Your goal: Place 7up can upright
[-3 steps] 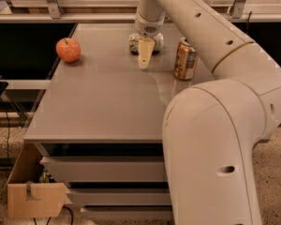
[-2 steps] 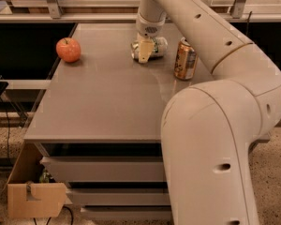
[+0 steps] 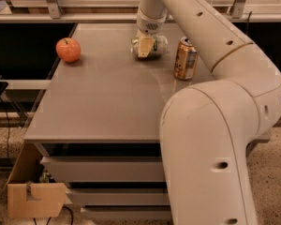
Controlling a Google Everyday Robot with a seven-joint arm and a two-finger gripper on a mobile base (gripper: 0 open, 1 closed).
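The 7up can (image 3: 158, 45), pale whitish-silver with green markings, lies on its side at the back middle of the grey table (image 3: 103, 102). My gripper (image 3: 145, 47) reaches down from the white arm and sits right at the can, covering its left part. The can rests on the table top and is not lifted.
A red-orange apple (image 3: 68, 49) sits at the back left of the table. An orange-gold can (image 3: 185, 58) stands upright just right of the 7up can. My arm's large white body (image 3: 215, 139) fills the right foreground. A cardboard box (image 3: 35, 198) stands on the floor at the lower left.
The gripper has shifted slightly and closed around the lying can. The can, the apple and the orange-gold can have stayed in place.
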